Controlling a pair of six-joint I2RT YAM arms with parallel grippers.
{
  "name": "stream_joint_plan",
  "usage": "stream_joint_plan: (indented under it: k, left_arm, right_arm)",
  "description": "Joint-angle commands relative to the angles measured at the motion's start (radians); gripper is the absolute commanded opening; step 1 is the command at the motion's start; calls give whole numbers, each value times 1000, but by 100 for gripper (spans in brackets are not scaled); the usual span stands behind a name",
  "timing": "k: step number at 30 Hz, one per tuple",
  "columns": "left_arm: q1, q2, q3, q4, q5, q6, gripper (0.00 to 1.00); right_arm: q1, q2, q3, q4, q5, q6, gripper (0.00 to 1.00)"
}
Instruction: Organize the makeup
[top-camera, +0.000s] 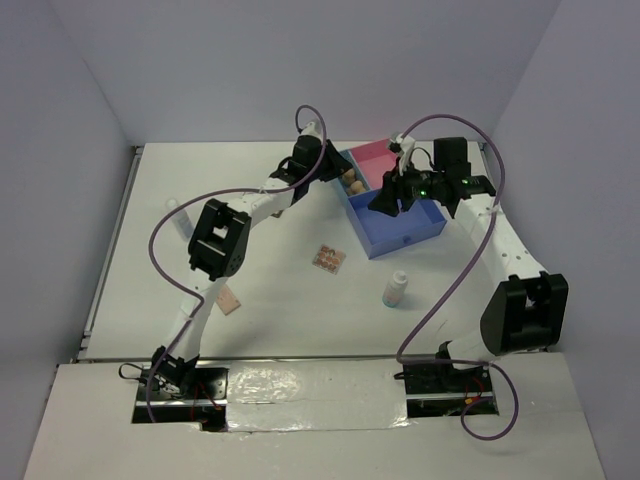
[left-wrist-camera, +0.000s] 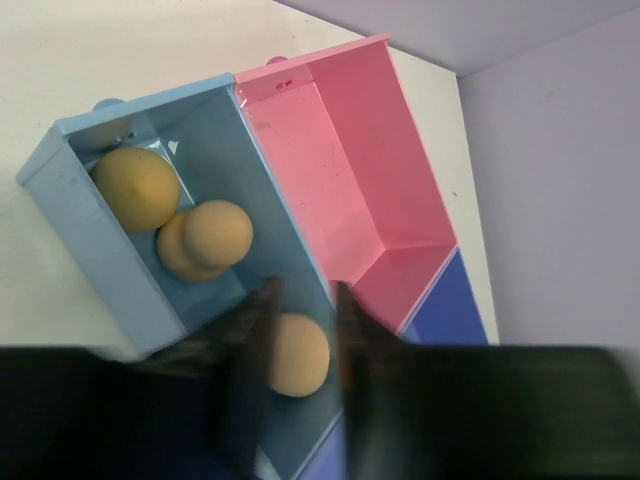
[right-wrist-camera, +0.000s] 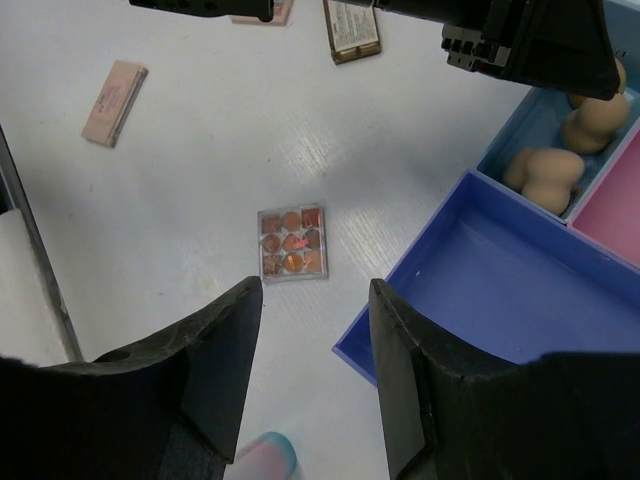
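Note:
Three tan sponges lie in the light-blue compartment of the tray: one at the far end, one beside it, and one at the end next to the dark-blue compartment. My left gripper is partly open and empty above the light-blue compartment, its image blurred. My right gripper is open and empty above the near edge of the dark-blue compartment. The multicolour palette, white bottle, pinkish palette and brown-gold palette lie on the table.
The pink compartment and the dark-blue compartment hold nothing. A white tube-like item lies at the left near the left arm. Another flat item shows partly under the left arm. Walls enclose the table.

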Motion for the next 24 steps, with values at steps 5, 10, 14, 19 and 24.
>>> stream_joint_plan:
  k: [5, 10, 14, 19, 24]
  left_arm:
    - [16, -196, -54, 2, -11, 155, 9]
    - [35, -416, -226, 0, -40, 293, 6]
    - [50, -593, -431, -35, -60, 382, 11]
    - [87, -877, -705, -125, -92, 468, 46]
    - [139, -1148, -911, -198, -86, 503, 70]
  right_arm:
    - [-6, -63, 2, -94, -11, -85, 55]
    - [-5, -40, 23, -210, -17, -137, 55]
    - [12, -31, 27, -286, -1, -183, 58]
    - [43, -41, -1, -364, 44, -262, 61]
    - [69, -49, 5, -473, 58, -417, 76]
